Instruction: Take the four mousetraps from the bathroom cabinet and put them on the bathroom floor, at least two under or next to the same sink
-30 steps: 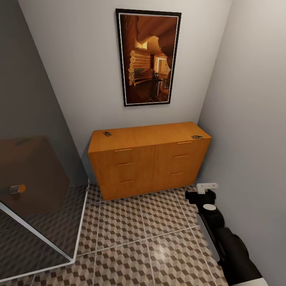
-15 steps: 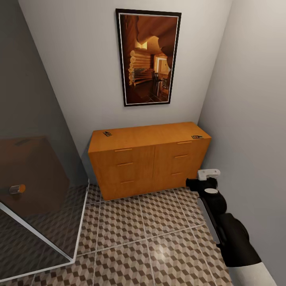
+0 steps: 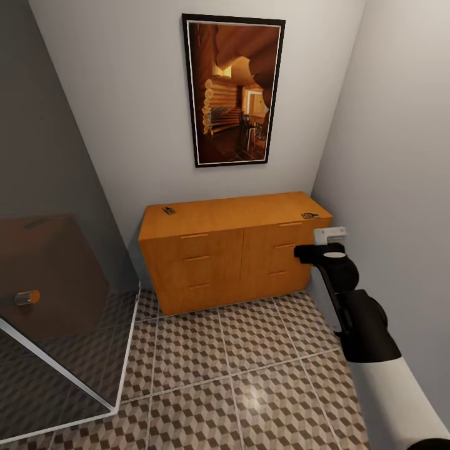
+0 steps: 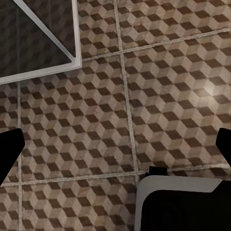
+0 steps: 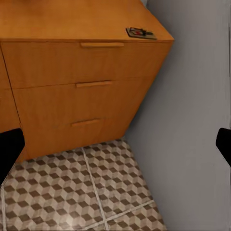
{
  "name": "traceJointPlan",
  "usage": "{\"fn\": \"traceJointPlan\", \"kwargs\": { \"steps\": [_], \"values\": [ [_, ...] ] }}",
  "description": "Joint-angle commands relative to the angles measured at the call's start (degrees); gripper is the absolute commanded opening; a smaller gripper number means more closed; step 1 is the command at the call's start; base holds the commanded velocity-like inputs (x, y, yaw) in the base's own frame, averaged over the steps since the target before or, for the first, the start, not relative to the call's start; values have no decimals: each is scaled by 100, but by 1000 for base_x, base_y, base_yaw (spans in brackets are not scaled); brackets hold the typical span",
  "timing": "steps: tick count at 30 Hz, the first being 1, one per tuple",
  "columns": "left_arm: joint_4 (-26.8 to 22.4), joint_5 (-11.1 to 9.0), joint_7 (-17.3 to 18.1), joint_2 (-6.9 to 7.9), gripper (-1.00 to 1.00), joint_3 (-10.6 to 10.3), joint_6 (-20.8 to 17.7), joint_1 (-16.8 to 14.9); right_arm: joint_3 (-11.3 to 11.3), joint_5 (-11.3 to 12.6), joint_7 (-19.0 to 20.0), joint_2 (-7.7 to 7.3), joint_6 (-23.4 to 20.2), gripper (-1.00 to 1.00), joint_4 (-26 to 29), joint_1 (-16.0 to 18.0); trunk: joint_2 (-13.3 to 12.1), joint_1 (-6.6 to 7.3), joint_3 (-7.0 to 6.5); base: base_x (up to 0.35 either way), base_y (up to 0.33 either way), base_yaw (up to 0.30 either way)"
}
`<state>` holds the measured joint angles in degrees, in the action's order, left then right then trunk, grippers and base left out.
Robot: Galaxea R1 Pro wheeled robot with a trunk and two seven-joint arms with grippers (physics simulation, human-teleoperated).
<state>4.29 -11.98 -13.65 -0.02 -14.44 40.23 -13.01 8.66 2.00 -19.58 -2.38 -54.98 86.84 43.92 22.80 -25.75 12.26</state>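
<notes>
The orange-brown cabinet [image 3: 231, 250] stands against the far wall with its drawers shut. Two mousetraps lie on its top, one at the left rear corner [image 3: 169, 210] and one at the right front corner [image 3: 309, 215]. My right gripper [image 3: 329, 236] is raised in front of the cabinet's right end, just below that right mousetrap [image 5: 140, 32]. Its fingers [image 5: 9, 149] are spread wide and open, with nothing between them. My left gripper [image 4: 115, 149] hangs open over the cube-patterned bathroom floor [image 4: 159, 96]. The sink is out of view.
A glass shower enclosure [image 3: 56, 300] with a white frame [image 4: 74, 43] fills the left side. The grey side wall [image 3: 400, 187] runs close along my right arm. A framed picture [image 3: 233, 90] hangs above the cabinet. Tiled floor [image 3: 237, 362] lies between me and the cabinet.
My right arm has risen and reached forward, from low over the floor up to the cabinet's right front corner. The camera and the cabinet have not moved.
</notes>
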Motion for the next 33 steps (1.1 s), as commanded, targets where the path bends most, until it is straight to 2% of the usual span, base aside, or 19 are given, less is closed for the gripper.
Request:
{"fn": "traceJointPlan", "kwargs": {
  "steps": [1, 6, 13, 15, 18, 25, 33],
  "values": [
    [20, -32, -15, -4, 100, -50, 29, -9, 13, 27, -38, -3, -52, 100, -23, 111, 12, -3, 12, 0, 0, 0],
    [23, -32, -15, -6, 100, -50, 23, -9, 19, 28, -44, 8, -121, 100, -348, 702, 12, -3, 12, 0, 0, 0],
    [26, -33, -15, -7, 100, -50, 21, -9, 21, 36, -25, 9, -135, 100, -1080, 1182, 12, -3, 12, 0, 0, 0],
    [28, -33, -15, -7, 100, -50, 20, -9, 36, 53, 5, 16, -136, 100, -1489, 1330, 12, -3, 12, 0, 0, 0],
    [28, -33, -15, -7, 100, -50, 20, -9, 53, 66, 36, 17, -136, 100, -1559, 1356, 12, -3, 12, 0, 0, 0],
    [28, -33, -15, 0, 100, -50, 20, -9, 77, 82, 378, 16, -148, 100, -1549, 1378, 12, -3, 12, 0, 0, 0],
    [28, -33, -15, 10, 100, -50, 20, -9, 83, 86, 615, -3, -147, 100, -1346, 1382, 12, -3, 12, 0, 0, 0]
  ]
}}
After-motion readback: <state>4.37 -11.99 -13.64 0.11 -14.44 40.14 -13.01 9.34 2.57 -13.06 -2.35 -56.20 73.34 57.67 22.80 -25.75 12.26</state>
